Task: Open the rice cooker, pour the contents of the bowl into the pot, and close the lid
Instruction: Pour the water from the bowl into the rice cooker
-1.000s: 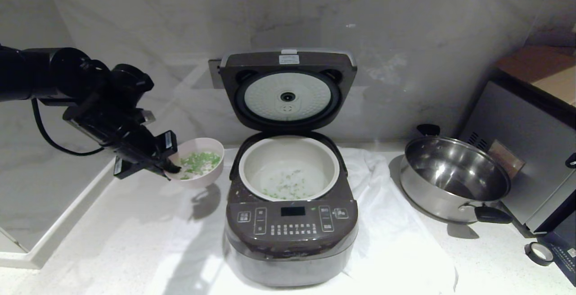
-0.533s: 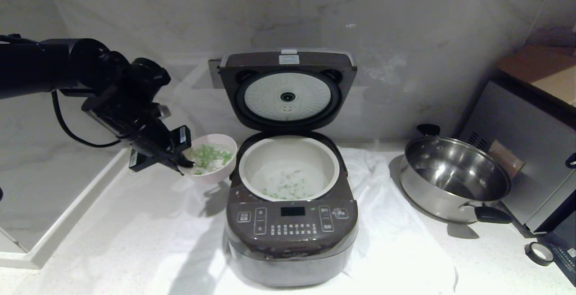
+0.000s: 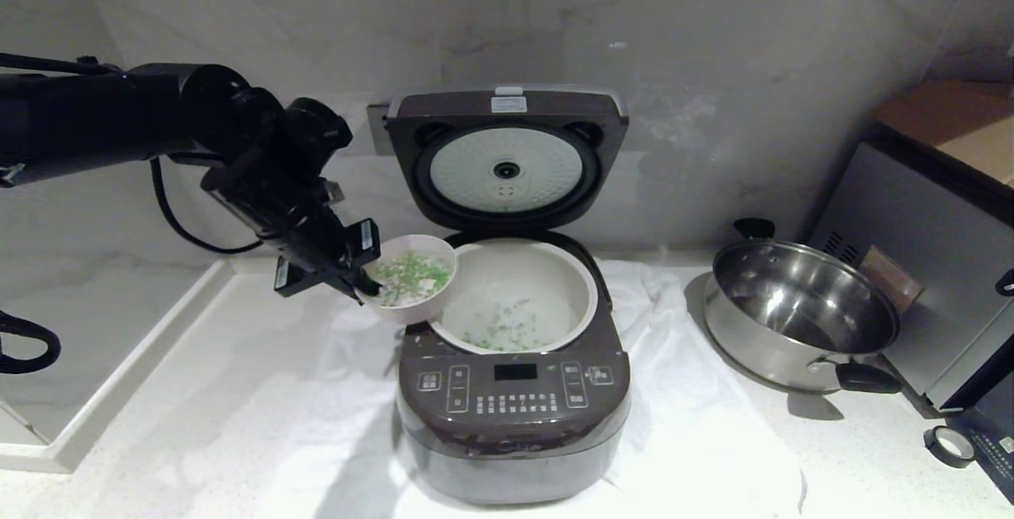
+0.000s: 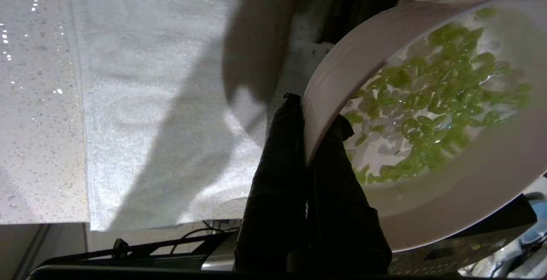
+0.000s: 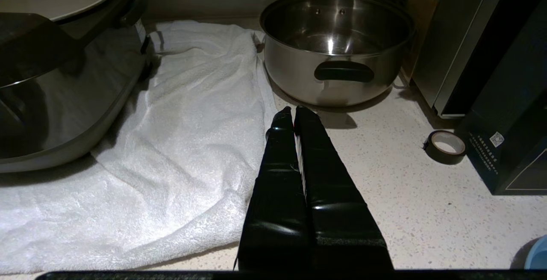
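Head view: the left tool (image 3: pixel 366 288) is clamped on the near rim of the small pale pink bowl (image 3: pixel 412 289), holding it in the air over the left edge of the large dark brown rice cooker (image 3: pixel 513 392). The bowl holds small green pieces mixed with white bits (image 3: pixel 408 273). The cooker's hinged lid (image 3: pixel 507 156) stands upright, and its off-white inner pot (image 3: pixel 515 297) has a few green bits on the bottom. A shiny steel pan with black handles (image 3: pixel 804 313) sits to the right on the speckled white tabletop (image 3: pixel 871 456), before a marble wall.

Left wrist view: black fingers (image 4: pixel 277 156) pinch the bowl's rim above a white towel (image 4: pixel 149 100).

Right wrist view: the right tool (image 5: pixel 294 115) hangs closed and empty over the tabletop near a tape roll (image 5: pixel 444 145).
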{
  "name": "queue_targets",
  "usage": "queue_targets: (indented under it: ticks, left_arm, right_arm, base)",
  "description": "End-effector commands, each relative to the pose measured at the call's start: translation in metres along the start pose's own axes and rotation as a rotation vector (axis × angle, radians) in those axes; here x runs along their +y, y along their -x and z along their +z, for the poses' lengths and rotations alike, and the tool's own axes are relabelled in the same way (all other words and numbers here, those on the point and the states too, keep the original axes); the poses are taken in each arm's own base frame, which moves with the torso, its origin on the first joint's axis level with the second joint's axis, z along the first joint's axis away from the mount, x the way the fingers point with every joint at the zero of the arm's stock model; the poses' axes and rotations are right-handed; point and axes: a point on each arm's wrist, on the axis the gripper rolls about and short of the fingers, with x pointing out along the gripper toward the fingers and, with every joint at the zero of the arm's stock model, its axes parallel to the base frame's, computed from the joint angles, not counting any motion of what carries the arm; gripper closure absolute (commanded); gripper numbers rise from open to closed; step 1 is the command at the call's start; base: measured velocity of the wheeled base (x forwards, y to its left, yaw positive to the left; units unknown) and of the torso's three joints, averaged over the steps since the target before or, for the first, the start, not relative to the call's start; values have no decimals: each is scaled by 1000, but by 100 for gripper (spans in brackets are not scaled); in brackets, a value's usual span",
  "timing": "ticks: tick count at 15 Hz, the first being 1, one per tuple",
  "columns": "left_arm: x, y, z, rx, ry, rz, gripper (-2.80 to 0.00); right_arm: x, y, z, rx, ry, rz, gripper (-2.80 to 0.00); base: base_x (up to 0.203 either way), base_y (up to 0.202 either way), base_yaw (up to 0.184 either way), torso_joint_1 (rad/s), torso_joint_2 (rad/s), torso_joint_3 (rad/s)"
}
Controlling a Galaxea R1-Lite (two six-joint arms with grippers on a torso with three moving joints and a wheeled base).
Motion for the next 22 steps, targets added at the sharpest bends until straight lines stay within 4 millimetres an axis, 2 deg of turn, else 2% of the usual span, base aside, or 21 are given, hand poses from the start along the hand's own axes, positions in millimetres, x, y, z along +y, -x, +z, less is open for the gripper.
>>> queue_targets:
  ticks: [1, 6, 11, 19, 22]
  left_arm:
    - [-7, -5, -4, 17, -16, -2, 0]
    - [-21, -11, -8, 19, -41, -15, 0]
    - [-41, -28, -16, 3, -51, -10, 0]
    - [-61, -40, -15, -49, 49, -81, 0]
    - [-68, -66, -17, -58, 80, -30, 0]
  right_arm:
    - [0, 0, 0, 1, 0, 0, 0]
    - [0, 0, 0, 1, 0, 0, 0]
    - [0, 0, 0, 1, 0, 0, 0]
    - [0, 0, 0, 1, 0, 0, 0]
    - [0, 0, 0, 1, -2, 0, 0]
  base:
    - [0, 0, 0, 0, 0, 0]
    - [0, 0, 0, 0, 0, 0]
    - [0, 0, 0, 0, 0, 0]
    - [0, 0, 0, 0, 0, 0]
    - [0, 0, 0, 0, 0, 0]
